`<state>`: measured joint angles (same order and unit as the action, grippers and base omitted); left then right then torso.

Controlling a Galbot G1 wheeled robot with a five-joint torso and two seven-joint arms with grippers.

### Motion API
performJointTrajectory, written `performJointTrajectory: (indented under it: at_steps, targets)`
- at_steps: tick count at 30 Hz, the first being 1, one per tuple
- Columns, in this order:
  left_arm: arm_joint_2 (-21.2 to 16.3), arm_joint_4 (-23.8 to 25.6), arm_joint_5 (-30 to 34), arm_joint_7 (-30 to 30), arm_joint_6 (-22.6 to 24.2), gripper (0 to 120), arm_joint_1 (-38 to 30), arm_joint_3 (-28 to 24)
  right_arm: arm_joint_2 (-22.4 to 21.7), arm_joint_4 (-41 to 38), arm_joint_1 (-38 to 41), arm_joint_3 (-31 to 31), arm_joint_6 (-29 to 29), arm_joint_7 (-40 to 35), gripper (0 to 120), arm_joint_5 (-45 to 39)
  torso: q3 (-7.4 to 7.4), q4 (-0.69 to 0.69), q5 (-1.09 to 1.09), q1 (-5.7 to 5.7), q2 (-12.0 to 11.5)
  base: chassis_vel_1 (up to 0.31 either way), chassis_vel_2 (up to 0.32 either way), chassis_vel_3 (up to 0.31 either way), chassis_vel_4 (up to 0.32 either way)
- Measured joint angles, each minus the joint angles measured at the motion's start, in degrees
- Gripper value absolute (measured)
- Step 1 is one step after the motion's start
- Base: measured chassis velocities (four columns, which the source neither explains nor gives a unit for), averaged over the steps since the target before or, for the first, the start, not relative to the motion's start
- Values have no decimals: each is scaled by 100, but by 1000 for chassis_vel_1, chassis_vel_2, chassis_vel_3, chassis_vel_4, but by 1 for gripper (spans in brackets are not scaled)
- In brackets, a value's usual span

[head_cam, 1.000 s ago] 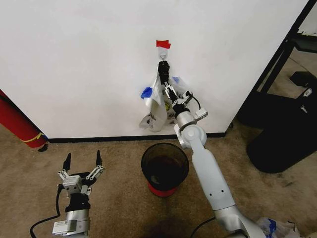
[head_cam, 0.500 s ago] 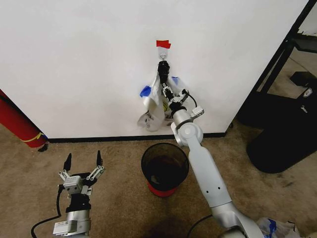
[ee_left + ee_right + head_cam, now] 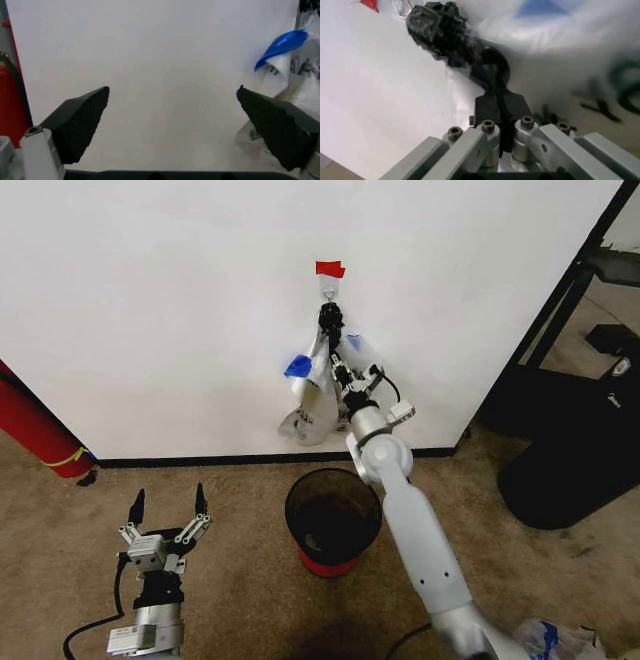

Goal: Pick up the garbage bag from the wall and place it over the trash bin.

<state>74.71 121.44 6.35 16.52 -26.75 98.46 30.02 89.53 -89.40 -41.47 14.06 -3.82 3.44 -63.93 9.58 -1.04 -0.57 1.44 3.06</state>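
**Right end effector clamped on bag at wall hook; left idle over carpet**

The garbage bag (image 3: 318,385) hangs against the wall (image 3: 160,310) from a small hook (image 3: 328,290) just under a strip of red tape (image 3: 329,269). Crinkled clear plastic, blue patches, dark lettering; its top is bunched into a dark knot at the hook. The right end effector (image 3: 332,340) is raised to the bag's upper part, just below the hook. In the right wrist view its fingers (image 3: 496,105) are pressed together, pinching the dark twisted neck of the bag.

The trash bin (image 3: 333,518), black mesh with a red base, stands upright on the carpet (image 3: 240,570) directly below the bag, near the black baseboard (image 3: 180,459) but apart from it. The right forearm crosses the bin's right rim in the head view.

The left end effector (image 3: 167,502) sits low on the robot's left above the carpet, fingers spread wide, nothing between them, facing the wall.

Surroundings: a red cylinder (image 3: 35,425) leans at the far left by the baseboard. On the right, the wall ends at a corner; beyond it a black frame (image 3: 580,275) and a big black rounded object (image 3: 575,455). Another plastic bag (image 3: 555,638) lies at the lower right edge.

Open carpet lies between the left end effector and the bin, and between the bin and the black object.
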Motion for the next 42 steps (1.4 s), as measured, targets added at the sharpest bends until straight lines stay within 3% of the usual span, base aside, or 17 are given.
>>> performJointTrajectory:
  at_steps: [14,23,28,42]
  targets:
    - [-41,-20,19,-33,-60,100,-9,-69,-176,-941,-1037,41,8,-12,0,401,0,1,0,-1,0,0,0,0,0]
    - [-106,-104,134,-93,-107,100,-119,-142,-537,-2079,-2191,176,13,-2,0,1336,0,1,0,-1,-1,0,0,0,0]
    - [-186,-147,262,-124,-107,100,-239,-174,-608,-2736,-3156,278,223,121,0,2067,-1,1,0,-1,-1,0,0,0,0]
    - [-300,-212,430,-230,-192,100,-360,-236,-520,-3459,-4820,633,1080,592,0,3513,0,1,0,0,-1,0,0,0,0]
